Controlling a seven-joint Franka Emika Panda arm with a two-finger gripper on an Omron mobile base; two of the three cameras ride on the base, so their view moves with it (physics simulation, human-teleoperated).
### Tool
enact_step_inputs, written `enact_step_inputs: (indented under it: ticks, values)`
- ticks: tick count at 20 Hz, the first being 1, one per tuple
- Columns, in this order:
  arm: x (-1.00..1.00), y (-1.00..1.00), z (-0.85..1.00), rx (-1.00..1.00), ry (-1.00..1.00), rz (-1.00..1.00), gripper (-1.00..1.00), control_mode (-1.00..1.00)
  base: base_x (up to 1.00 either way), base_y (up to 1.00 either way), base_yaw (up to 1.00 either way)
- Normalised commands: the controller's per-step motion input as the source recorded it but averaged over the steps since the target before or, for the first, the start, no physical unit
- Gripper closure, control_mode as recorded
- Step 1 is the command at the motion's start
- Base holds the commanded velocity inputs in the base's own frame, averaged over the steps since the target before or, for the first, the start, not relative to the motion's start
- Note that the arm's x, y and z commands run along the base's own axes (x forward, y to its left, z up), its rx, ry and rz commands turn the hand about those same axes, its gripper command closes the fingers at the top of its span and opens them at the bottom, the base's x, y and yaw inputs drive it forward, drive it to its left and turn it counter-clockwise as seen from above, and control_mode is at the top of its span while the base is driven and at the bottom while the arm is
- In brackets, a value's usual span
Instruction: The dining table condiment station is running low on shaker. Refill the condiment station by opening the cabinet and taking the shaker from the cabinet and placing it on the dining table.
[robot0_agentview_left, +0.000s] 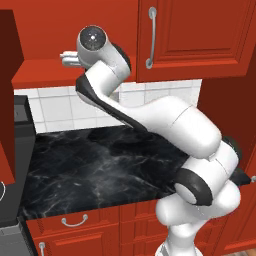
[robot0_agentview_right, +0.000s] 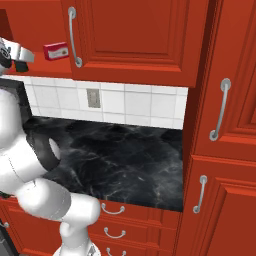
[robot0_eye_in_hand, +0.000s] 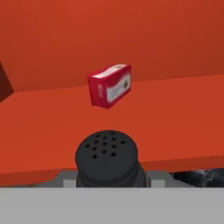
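Right at the front lip of the open cabinet (robot0_eye_in_hand: 175, 109) shelf: shaker (robot0_eye_in_hand: 107, 159), between the gripper (robot0_eye_in_hand: 107, 181) fingers, red box (robot0_eye_in_hand: 109, 85) behind. Can't tell if pinched or just straddled. Probably light, rigid, slick; best grabbed mid-body, below the perforated cap.

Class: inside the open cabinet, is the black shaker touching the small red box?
Apart. The hand view shows bare red shelf between the shaker near the front edge and the red box farther back in the cabinet.
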Motion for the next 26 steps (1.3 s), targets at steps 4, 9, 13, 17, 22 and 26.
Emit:
enact_step_inputs:
  ticks: [4, 9, 13, 17, 22, 26]
  values:
    - [-1.0, -0.55, 0.0, 0.0, -0.01, 0.0, 1.0, -1.0, 0.0, 0.0, 0.0]
    - [-1.0, -0.79, 0.0, 0.01, 0.0, 0.03, 1.0, -1.0, 0.0, 0.0, 0.0]
    - [-1.0, -1.0, 0.0, 0.03, 0.0, 0.04, 1.0, -1.0, 0.0, 0.0, 0.0]
    - [-1.0, -1.0, -0.01, 0.03, 0.0, 0.04, 1.0, -1.0, 0.0, 0.0, 0.0]
    - [-0.99, -1.0, 0.0, 0.02, 0.0, 0.04, 1.0, -1.0, 0.0, 0.0, 0.0]
    - [-0.83, -0.98, -0.03, 0.0, 0.01, 0.0, 1.0, -1.0, 0.0, 0.0, 0.0]
